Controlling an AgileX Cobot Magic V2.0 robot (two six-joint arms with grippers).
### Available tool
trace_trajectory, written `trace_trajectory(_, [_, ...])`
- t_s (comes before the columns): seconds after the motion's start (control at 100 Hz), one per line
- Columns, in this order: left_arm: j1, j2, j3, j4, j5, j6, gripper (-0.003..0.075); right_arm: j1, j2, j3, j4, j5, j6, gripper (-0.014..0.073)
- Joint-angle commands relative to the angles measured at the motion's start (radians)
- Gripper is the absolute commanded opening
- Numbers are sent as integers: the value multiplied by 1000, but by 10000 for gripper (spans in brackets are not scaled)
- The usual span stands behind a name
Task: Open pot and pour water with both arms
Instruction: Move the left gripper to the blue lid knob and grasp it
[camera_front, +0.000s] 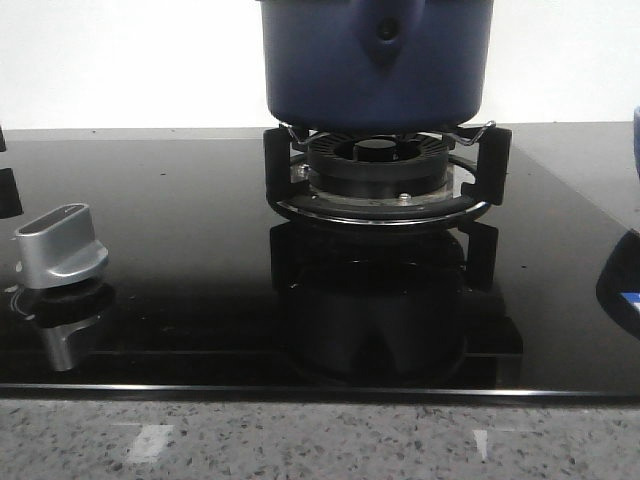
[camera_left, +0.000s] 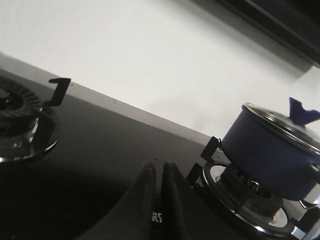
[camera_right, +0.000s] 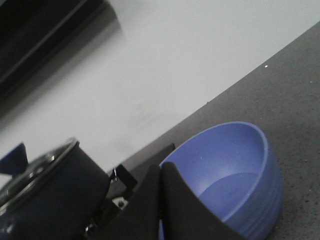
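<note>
Pot (camera_front: 372, 60) sits on the burner grate (camera_front: 385, 165), glass lid (camera_left: 280, 122) still on. My left gripper (camera_left: 161, 200) and right gripper (camera_right: 161, 200) are both clenched, empty. I should open left fingers first, then centre over the lid knob (camera_left: 301, 111) squarely.

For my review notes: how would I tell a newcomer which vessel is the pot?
Find the black glass stove, then its burner. The pot sits on that burner: dark blue, with a glass lid. The lighter blue bowl stands open on the grey counter instead.
</note>
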Motion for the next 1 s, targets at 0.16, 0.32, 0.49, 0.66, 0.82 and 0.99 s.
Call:
trace_trajectory(0.16, [-107,285,-268,36,7,245,-20,-4,182,-297,-123,265,-319,-68])
trace_trajectory(0.32, [-192,465,-388,36,7,287,-16,-3,194,-379,-129,260,-380,-64])
trace_trajectory(0.49, [-291,623,-475,43,-4,287,272,-3,194,-409,-129,258,-380,98])
trace_trajectory(0.66, [-379,757,-521,47,-78,289,491,-3,194,-409,-129,258,-380,420])
trace_trajectory(0.82, [-459,848,-536,128,-320,289,442,-3,194,-409,-129,258,-380,434])
trace_trajectory(0.99, [-515,936,-621,159,-365,287,388,-3,194,-409,-125,262,-380,433])
